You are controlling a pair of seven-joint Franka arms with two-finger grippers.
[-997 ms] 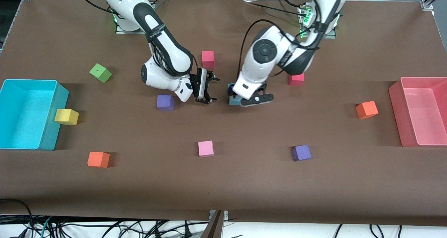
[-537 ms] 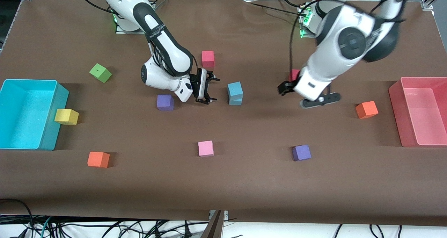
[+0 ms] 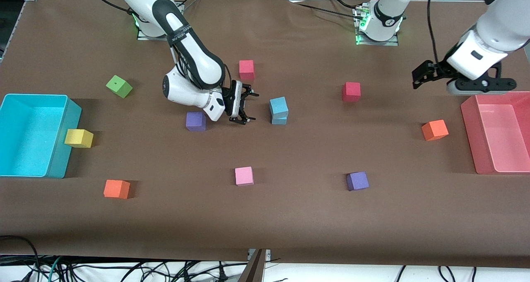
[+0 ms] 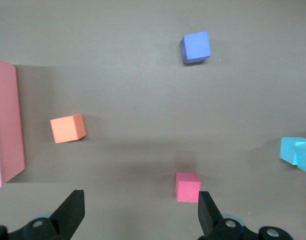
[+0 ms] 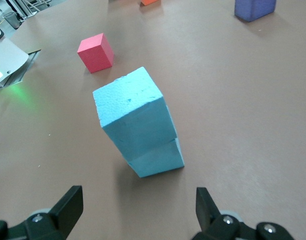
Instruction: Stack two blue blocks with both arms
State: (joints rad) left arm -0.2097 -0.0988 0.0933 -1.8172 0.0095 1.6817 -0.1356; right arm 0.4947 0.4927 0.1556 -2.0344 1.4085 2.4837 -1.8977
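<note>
Left hand (image 3: 430,78) hangs open, empty, high up near the pink bin; right hand (image 3: 244,107), open, empty beside the stacked blue blocks (image 3: 279,110), could topple them.

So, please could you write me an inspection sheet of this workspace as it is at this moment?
Surface: brown table cover, flat, no spills seen.
Job's things: upper blue block sits on lower blue block, slightly skewed; no gripper touches them.
Clutter: two red cubes, two purple cubes, two orange cubes, pink cube, green cube, and a yellow cube against the cyan bin; pink bin at the left arm's end.
Grippers: right gripper open, beside the stack, toward the right arm's end; left gripper open, raised near the pink bin.
Cables: black cables by the arm bases; more below the table's near edge.
Surroundings: nothing seen of note.
</note>
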